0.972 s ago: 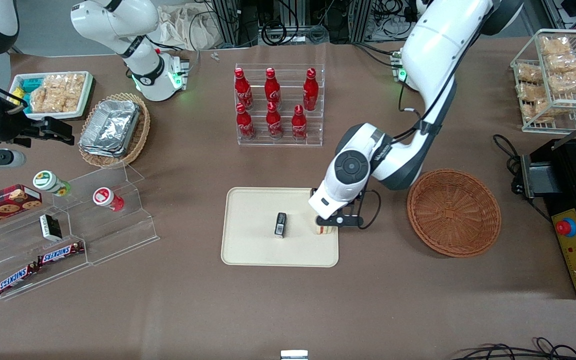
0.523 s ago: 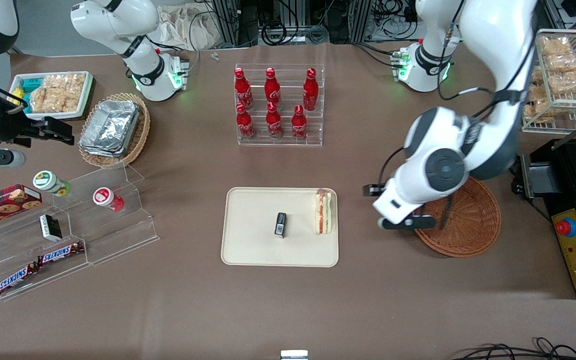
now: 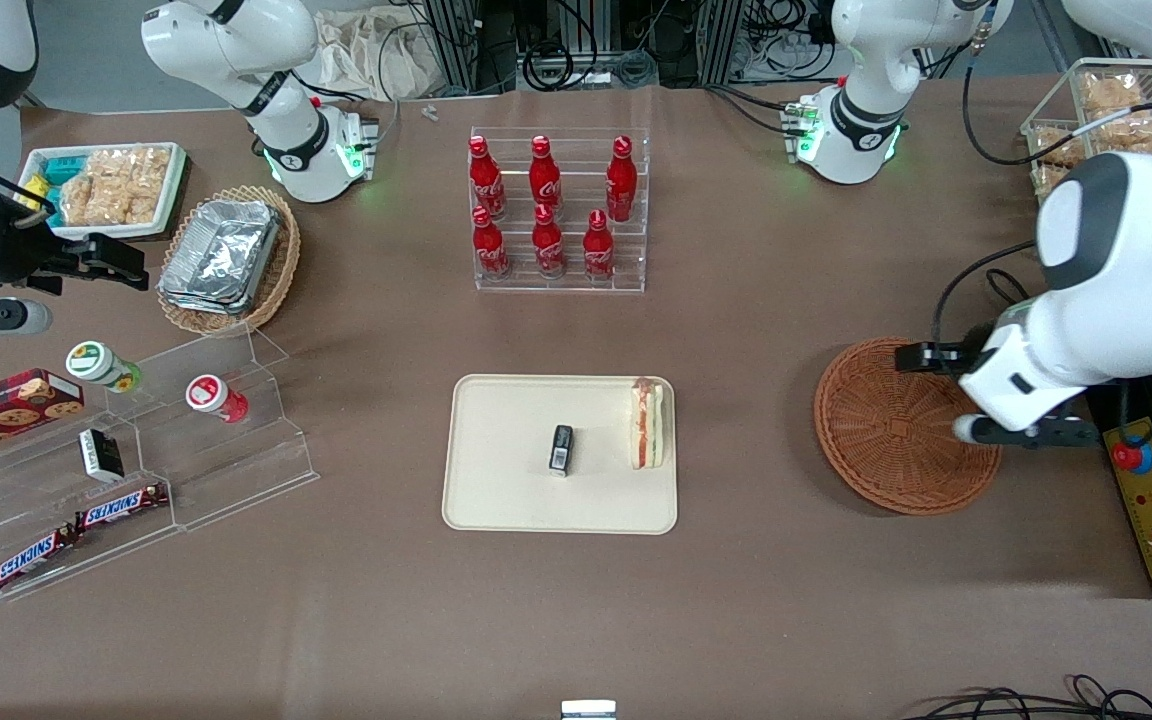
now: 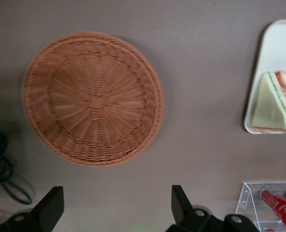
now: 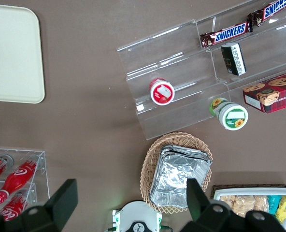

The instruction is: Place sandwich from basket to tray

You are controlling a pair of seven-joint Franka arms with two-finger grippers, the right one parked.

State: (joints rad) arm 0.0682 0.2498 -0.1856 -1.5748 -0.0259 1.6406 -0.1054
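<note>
The sandwich [image 3: 648, 425] lies on the cream tray [image 3: 506, 500], along the tray's edge nearest the working arm's end, with its red and cream filling showing. It also shows in the left wrist view [image 4: 277, 104] on the tray [image 4: 280, 48]. The reddish-brown wicker basket [image 3: 896, 430] is empty, as the wrist view [image 4: 92, 99] also shows. My left gripper [image 3: 1021, 433] is raised over the basket's rim toward the working arm's end, well away from the tray. It is open and empty [image 4: 116, 210], with its fingers [image 4: 51, 209] wide apart.
A small black packet [image 3: 561, 448] lies mid-tray. A clear rack of red bottles [image 3: 556, 215] stands farther from the camera. A control box with a red button [image 3: 1133, 455] sits beside the gripper. A wire rack of snacks [image 3: 1116, 150] and clear display steps [image 3: 136, 450] stand at the table's ends.
The gripper let go of the sandwich on the tray, then rose and swung away past the basket toward the working arm's end. The sandwich stays on the tray.
</note>
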